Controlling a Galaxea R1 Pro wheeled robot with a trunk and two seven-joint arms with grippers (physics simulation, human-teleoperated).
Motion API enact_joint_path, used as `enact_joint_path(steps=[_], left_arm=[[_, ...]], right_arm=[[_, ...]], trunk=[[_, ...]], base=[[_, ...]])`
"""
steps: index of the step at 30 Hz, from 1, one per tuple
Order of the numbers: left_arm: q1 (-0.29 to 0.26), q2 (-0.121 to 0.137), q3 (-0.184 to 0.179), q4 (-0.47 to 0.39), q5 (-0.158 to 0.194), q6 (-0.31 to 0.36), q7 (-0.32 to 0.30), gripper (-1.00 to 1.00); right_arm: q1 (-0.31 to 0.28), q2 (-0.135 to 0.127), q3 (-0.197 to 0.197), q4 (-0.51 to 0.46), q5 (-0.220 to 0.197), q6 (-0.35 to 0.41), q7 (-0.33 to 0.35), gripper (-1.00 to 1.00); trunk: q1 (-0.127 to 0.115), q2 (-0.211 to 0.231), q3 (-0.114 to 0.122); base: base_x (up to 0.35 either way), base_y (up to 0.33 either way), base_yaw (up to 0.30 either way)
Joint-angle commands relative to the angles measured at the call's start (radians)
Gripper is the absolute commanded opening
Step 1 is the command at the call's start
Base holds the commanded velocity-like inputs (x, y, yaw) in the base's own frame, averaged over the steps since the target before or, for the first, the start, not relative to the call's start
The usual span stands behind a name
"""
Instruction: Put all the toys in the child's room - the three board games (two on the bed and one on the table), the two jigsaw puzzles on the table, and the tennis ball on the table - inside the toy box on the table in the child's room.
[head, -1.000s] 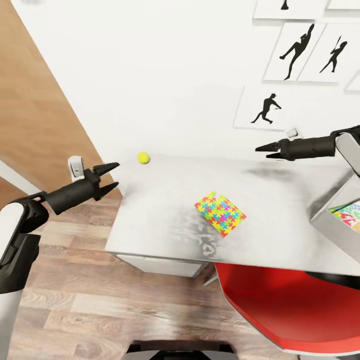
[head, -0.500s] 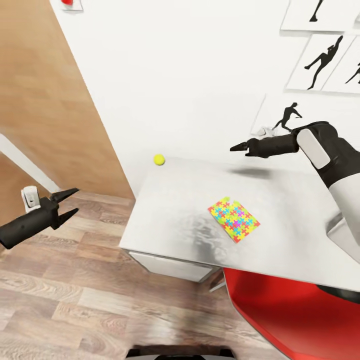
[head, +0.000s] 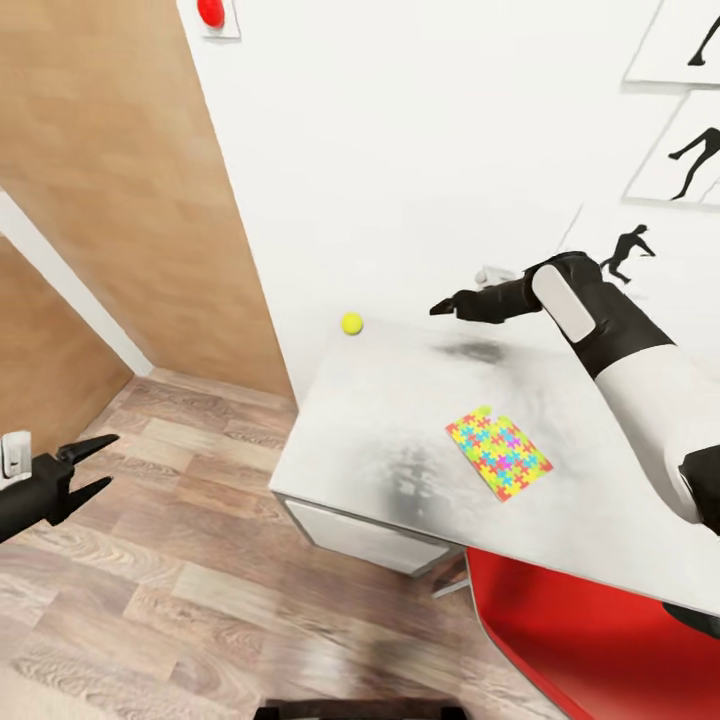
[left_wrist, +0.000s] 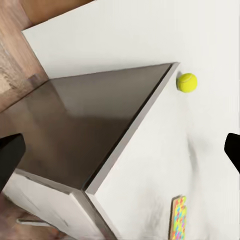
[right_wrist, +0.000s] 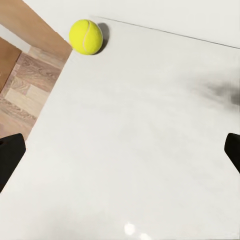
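Since 1 s ago the head cam is panning left: ball, puzzle and surface all sliding right in frame together, so that's camera, not things. Toy box w/ game box, seen at right edge earlier, is now out of frame. Right arm is reaching further over the surface toward the ball; left arm is dropping back, away from the surface edge, over the floor.

Right gripper (head: 443, 305) is hovering above the surface (head: 400, 440), jaws open, holding nothing, tips pointing toward the tennis ball (head: 351, 323) but well short of it. Its shadow is lying on the surface just below it. In right wrist view the ball (right_wrist: 85, 36) is sitting ahead at the far corner, both jaw tips at frame edges, wide apart.

Left gripper (head: 95, 468) is hanging over the wood floor (head: 200, 560), well apart from the surface, jaws open, empty. Left wrist view is looking at the surface's dark side panel, ball (left_wrist: 186, 82) near the wall.

Ball is resting on the surface at the corner by the white wall (head: 400, 150). Puzzle (head: 498, 455) is lying flat on the surface, nearer the robot, well apart from ball. Red chair (head: 590, 650) is below the surface edge. Red button (head: 211, 12) on wall, top.
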Motion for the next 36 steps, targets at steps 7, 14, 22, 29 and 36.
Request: enact_joint_path(steps=[7, 14, 22, 29, 36], left_arm=[[0.108, -0.015, 0.008, 0.011, -0.016, -0.005, 0.014, 1.00], [0.151, -0.069, 0.009, 0.023, -0.129, -0.007, 0.013, 1.00], [0.165, -0.106, -0.036, 0.028, -0.253, -0.008, 0.022, 1.00], [0.165, -0.123, -0.106, 0.029, -0.330, -0.010, 0.031, 1.00], [0.161, -0.147, -0.153, 0.029, -0.403, -0.012, 0.038, 1.00]], right_arm=[[0.024, 0.045, 0.001, 0.002, 0.010, -0.040, -0.096, 1.00], [0.036, 0.062, 0.000, 0.015, 0.010, -0.072, -0.149, 1.00], [0.039, 0.068, -0.018, 0.031, 0.010, -0.083, -0.183, 1.00], [0.040, 0.069, -0.051, 0.036, 0.011, -0.086, -0.207, 1.00], [0.040, 0.066, -0.070, 0.039, 0.011, -0.087, -0.249, 1.00]], trunk=[[0.001, -0.002, 0.007], [0.001, -0.002, 0.015], [0.001, -0.002, 0.025], [0.001, -0.002, 0.033], [0.001, -0.002, 0.041]], base=[[0.068, 0.066, 0.213], [0.171, 0.175, 0.218], [0.201, 0.183, 0.221], [0.096, 0.083, 0.222], [0.036, 0.031, 0.222]])
